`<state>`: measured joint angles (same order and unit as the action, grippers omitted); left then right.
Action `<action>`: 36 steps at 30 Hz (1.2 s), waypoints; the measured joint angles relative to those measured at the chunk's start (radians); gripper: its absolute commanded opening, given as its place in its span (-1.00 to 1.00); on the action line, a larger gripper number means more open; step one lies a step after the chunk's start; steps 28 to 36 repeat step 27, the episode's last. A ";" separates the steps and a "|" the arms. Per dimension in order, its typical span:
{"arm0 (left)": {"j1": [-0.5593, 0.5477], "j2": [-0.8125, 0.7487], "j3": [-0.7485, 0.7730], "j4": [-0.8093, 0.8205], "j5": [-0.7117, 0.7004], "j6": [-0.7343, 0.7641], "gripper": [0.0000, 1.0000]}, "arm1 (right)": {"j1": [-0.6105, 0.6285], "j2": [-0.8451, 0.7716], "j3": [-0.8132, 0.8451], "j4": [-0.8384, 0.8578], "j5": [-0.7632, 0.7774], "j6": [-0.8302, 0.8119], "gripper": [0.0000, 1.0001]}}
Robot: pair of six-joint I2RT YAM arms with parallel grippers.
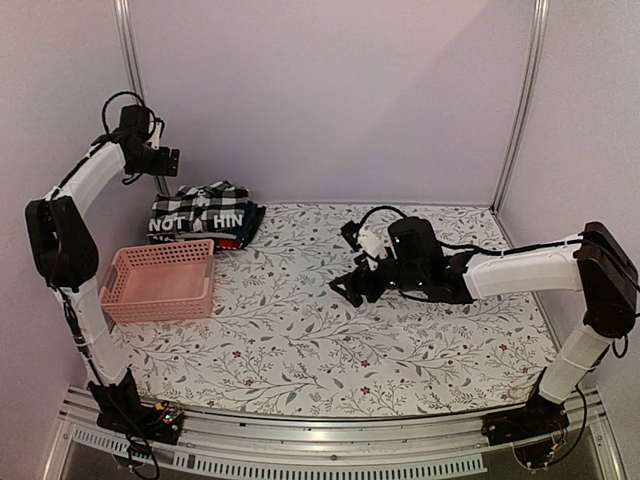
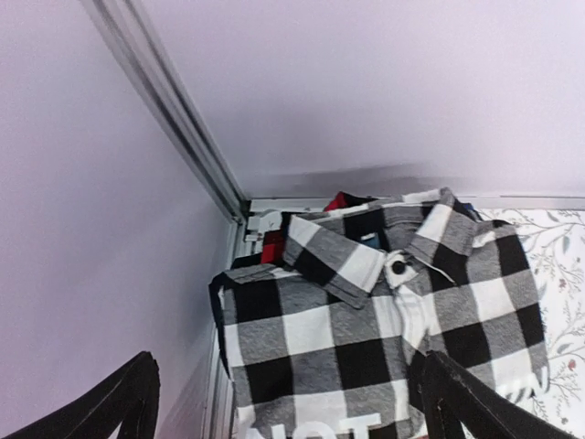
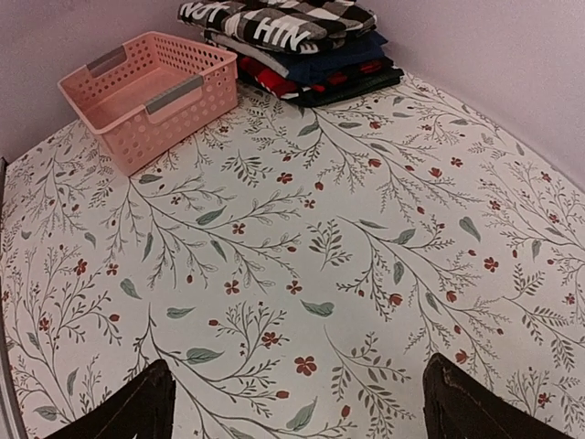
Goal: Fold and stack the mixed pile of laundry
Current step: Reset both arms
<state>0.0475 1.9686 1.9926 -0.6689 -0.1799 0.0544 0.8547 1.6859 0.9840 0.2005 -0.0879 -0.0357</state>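
Observation:
The mixed laundry pile [image 1: 205,215] lies as a folded stack in the back left corner of the table. On top is a black-and-white checked shirt [image 2: 366,320] with white lettering [image 3: 265,23], over a grey garment, a navy layer [image 3: 329,55] and a red-and-black plaid piece [image 3: 274,82]. My left gripper [image 1: 170,160] hangs high above the stack, by the corner post. In the left wrist view that gripper [image 2: 288,393] is open and empty. My right gripper [image 1: 350,285] hovers low over the middle of the flowered tablecloth. Seen from the right wrist, it [image 3: 297,384] is open and empty above the cloth.
A pink slotted basket [image 1: 160,280] stands at the left edge just in front of the stack, with nothing showing inside it [image 3: 151,82]. Metal frame posts [image 1: 130,60] [image 1: 520,100] and pale walls close in the back and sides.

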 measured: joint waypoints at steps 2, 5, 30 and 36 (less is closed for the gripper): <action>-0.041 -0.066 -0.090 0.048 0.024 -0.008 0.99 | -0.038 -0.045 -0.017 -0.001 0.000 0.010 0.98; -0.114 -0.200 -0.260 0.149 0.085 -0.026 0.99 | -0.107 -0.132 -0.044 -0.003 -0.013 0.026 0.98; -0.568 -0.455 -1.080 0.622 0.306 -0.399 0.99 | -0.375 -0.469 -0.479 0.027 -0.156 0.286 0.98; -0.568 -0.455 -1.080 0.622 0.306 -0.399 0.99 | -0.375 -0.469 -0.479 0.027 -0.156 0.286 0.98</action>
